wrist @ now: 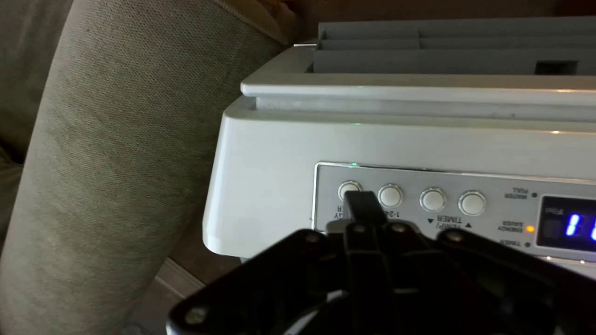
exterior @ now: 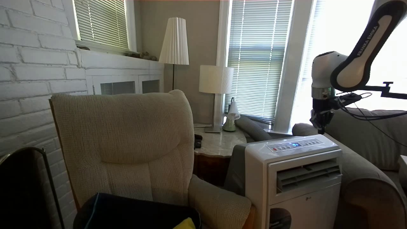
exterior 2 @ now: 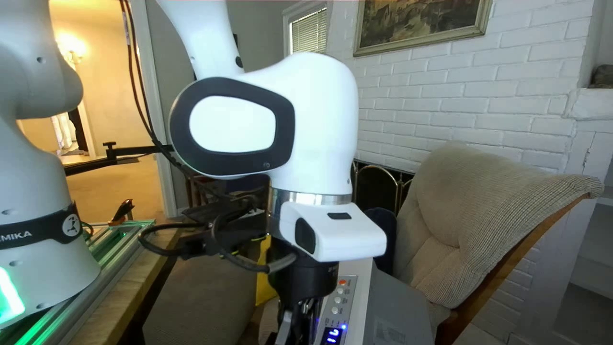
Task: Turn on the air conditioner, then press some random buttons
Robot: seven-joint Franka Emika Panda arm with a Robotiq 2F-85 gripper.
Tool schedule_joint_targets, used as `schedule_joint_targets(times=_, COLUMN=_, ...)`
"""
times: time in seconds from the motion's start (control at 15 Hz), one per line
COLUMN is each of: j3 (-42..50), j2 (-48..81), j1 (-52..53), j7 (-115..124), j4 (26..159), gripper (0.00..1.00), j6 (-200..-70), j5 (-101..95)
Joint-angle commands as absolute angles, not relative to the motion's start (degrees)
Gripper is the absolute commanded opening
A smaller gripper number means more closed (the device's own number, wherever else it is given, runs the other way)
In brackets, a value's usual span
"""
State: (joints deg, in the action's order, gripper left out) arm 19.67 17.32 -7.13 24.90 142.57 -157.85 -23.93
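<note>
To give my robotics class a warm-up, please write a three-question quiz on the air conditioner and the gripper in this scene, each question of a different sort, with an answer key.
1. True or false: the display on the air conditioner is lit.
2. How many round white buttons show in the wrist view?
3. Choose one. The gripper is: A. wide open; B. shut; C. out of view.

Key: 1. True. 2. Four. 3. B.

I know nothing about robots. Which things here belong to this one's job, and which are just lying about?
For the job:
air conditioner
buttons on its top
robot arm
jaws, shut, close to those buttons; contact unclear

Just around, it seems:
armchair
sofa
tall lamp
table lamp
painting
</note>
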Motion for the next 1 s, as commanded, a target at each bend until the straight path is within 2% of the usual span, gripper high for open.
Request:
schedule_joint_targets(times=0.0, j3=21.8, j2=20.7, j1=-5.3, j7=24.8, j4=140.7, gripper=0.00, j6=-159.1, j5=-23.2)
schedule_joint_targets(times=0.93, j3=22.8, j2=25.0, j1=-3.7, j7=22.6, j4=139.1, gripper=0.00, j6=-161.6, j5=-21.0)
